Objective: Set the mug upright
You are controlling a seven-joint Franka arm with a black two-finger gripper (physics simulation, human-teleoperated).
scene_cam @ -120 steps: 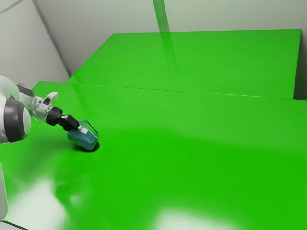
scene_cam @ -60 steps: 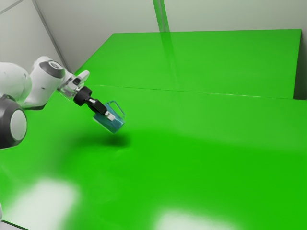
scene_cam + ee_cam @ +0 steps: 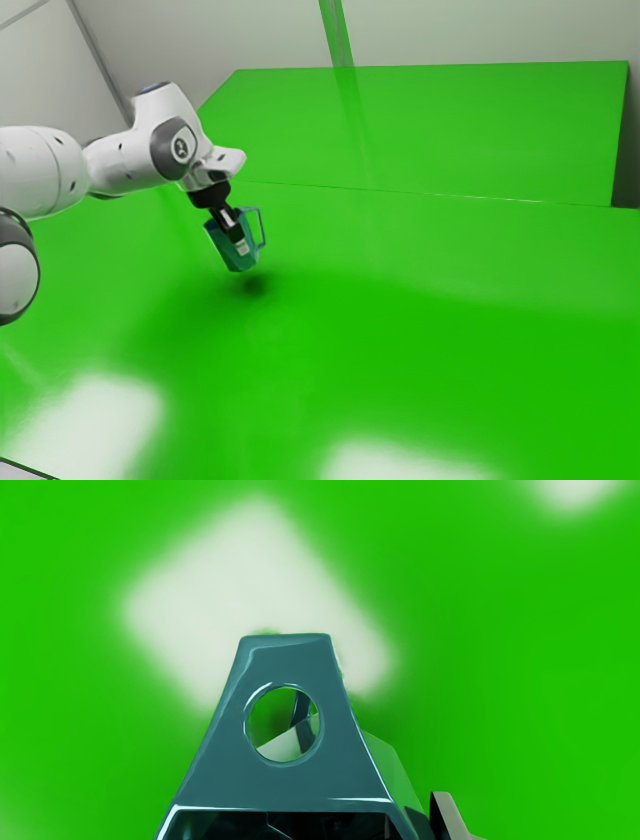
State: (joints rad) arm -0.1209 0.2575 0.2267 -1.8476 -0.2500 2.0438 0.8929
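Gripper [image 3: 241, 246] fingers clamped on mug [image 3: 219, 240], tilted, held off tbl [image 3: 420, 320] w/ gap over its shadow [image 3: 254, 286]. Handle [image 3: 262, 228] just beside fingers, ext view's R side. Tbl's far edge [image 3: 400, 191] well apart; tbl runs on past fingers to ext view's R.

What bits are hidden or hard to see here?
Far side of the mug: exterior view, behind its near side.
Deep inside its dark opening: wrist view, shadow and the bottom edge.
Where the arm starts: exterior view, left edge.
Most of the pincer: wrist view, bottom edge.
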